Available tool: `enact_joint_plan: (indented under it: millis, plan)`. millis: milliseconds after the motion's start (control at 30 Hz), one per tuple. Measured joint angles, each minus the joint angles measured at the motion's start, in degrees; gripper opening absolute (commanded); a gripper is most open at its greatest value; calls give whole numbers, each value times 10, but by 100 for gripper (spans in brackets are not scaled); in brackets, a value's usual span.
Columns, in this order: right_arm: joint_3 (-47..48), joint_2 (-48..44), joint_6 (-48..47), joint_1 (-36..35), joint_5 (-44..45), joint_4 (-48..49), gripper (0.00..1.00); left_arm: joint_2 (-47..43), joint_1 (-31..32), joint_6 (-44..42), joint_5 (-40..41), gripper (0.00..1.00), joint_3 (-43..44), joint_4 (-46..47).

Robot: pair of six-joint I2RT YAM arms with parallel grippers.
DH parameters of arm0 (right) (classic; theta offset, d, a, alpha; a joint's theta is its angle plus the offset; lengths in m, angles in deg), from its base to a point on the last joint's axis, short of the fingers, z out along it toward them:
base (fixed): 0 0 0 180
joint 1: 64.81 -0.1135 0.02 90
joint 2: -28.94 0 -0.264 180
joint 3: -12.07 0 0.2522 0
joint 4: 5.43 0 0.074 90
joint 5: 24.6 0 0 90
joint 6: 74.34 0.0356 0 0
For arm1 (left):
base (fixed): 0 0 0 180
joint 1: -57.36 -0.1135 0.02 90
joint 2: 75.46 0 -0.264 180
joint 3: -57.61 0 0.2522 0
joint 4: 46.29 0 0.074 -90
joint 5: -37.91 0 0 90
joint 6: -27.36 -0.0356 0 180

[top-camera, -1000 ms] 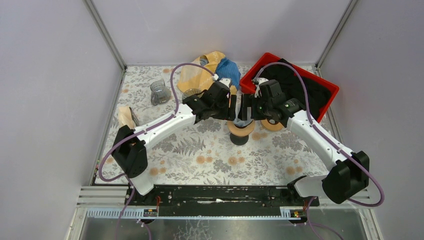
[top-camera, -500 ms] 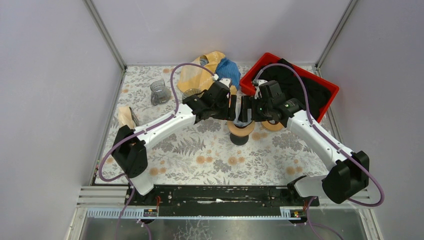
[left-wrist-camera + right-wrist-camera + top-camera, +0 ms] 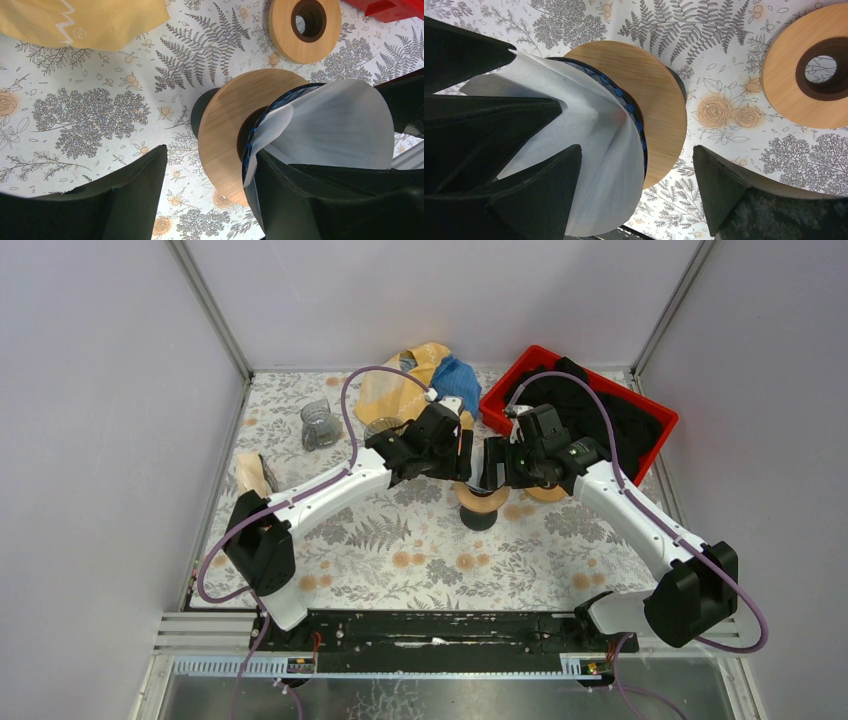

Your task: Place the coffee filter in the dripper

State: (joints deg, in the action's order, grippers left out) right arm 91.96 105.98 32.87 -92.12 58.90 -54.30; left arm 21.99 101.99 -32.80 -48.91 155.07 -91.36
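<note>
Nose to nose over the dripper at the middle of the bench, seen from above: left claw and right claw, both spread wide, closed on nothing. In the mouth of the dripper's blue cone, a white paper coffee filter, standing well proud of the rim, one edge folded inward. Around the cone, a round wooden collar; beneath it, a black base. In the left wrist view, straddling collar and filter, the left claw's dark fingers, one clear of the wood, the other right up against the paper. Much the same in the right wrist view: one finger in front of the filter's lower side, the other well off the collar's far edge. Just beside the dripper on the fern-and-flower print, a second wooden ring with a dark hole, lying flat. Farther back, a red bin with black cloth inside, a yellow bag, a blue cloth next to it, and a glass beaker toward the left wall.
</note>
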Motion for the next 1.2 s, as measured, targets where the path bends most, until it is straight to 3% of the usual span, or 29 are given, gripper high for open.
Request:
enact_joint_plan:
  millis: [1200]
  plan:
    - [20,38,-28,0,17,-37,85,5,1,0,-5,68,0,0]
